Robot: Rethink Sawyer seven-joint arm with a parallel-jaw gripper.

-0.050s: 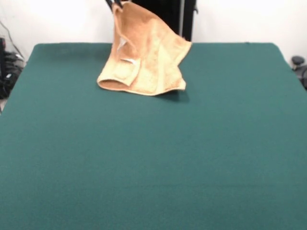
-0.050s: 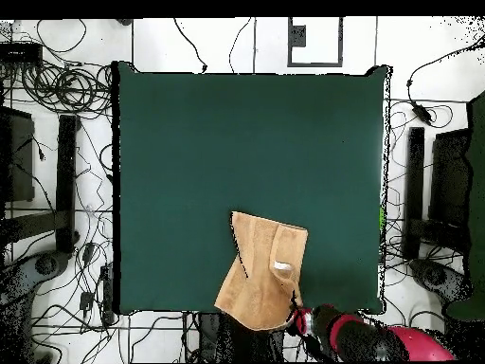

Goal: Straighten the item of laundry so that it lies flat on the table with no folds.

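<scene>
The item of laundry (image 1: 148,57), an orange-tan terry towel, hangs in a crumpled peak near the far edge of the green table (image 1: 153,158). Its top corner is pinched in my gripper (image 1: 115,4), whose dark tips just show at the picture's upper edge. The towel's lower folds rest on the cloth, and a small white label (image 1: 128,61) shows on the left side. In the overhead view the towel (image 2: 263,275) lies by the table's (image 2: 237,152) bottom edge, partly over it, with the gripper (image 2: 297,317) at its lower right corner on the red arm (image 2: 379,343).
Green cloth stretches wide on all other sides of the towel. Around the table, cables (image 2: 57,90) and dark equipment (image 2: 21,161) crowd the white floor. Another dark unit (image 2: 445,180) stands at the right.
</scene>
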